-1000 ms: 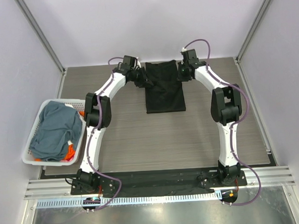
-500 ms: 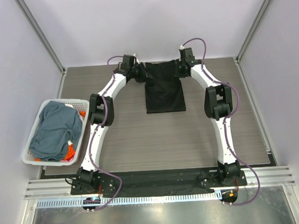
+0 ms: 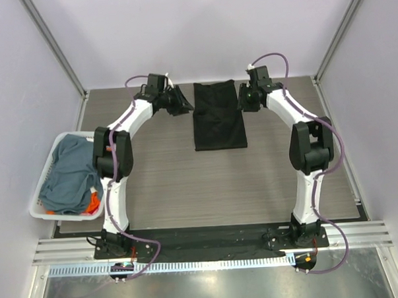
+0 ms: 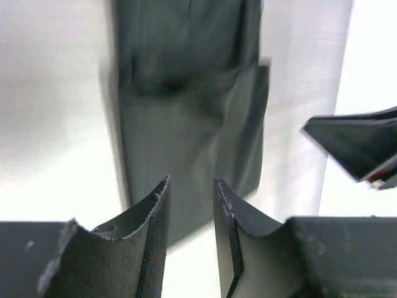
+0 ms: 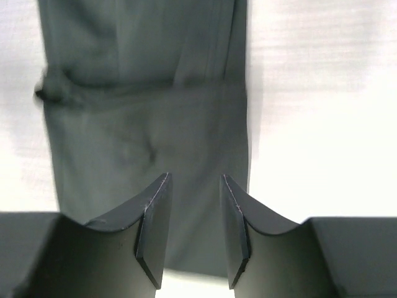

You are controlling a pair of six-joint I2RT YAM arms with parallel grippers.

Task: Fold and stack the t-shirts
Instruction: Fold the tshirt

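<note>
Two grippers flank the black shirt [image 3: 219,116], which lies flat as a narrow folded rectangle at the far middle of the table [image 3: 187,189], its long side running toward the arms. The left gripper [image 3: 181,101] sits just beside the shirt's left edge and the right gripper [image 3: 244,98] just beside its right edge, both partway down the long sides; from above, neither appears to touch the cloth. Each wrist camera looks past its own fingers onto the dark fabric, and in both the jaws stand a modest way apart with nothing between them, so both are empty. A crease runs across the cloth in these close views, where one layer seems to overlie another. The mirrored placement at the two long side edges looks deliberate: from there both arms could pinch matching spots and carry the cloth toward the near edge, keeping the fold square. The layers are thin and limp, so a pinch that catches only the top sheet would likely pull the fold apart. A blue-grey shirt [image 3: 71,169] lies crumpled in the white basket [image 3: 38,213] at the left side, with an orange shirt [image 3: 93,206] showing under its near edge; both are unfolded, so most of the task appears to remain.
</note>
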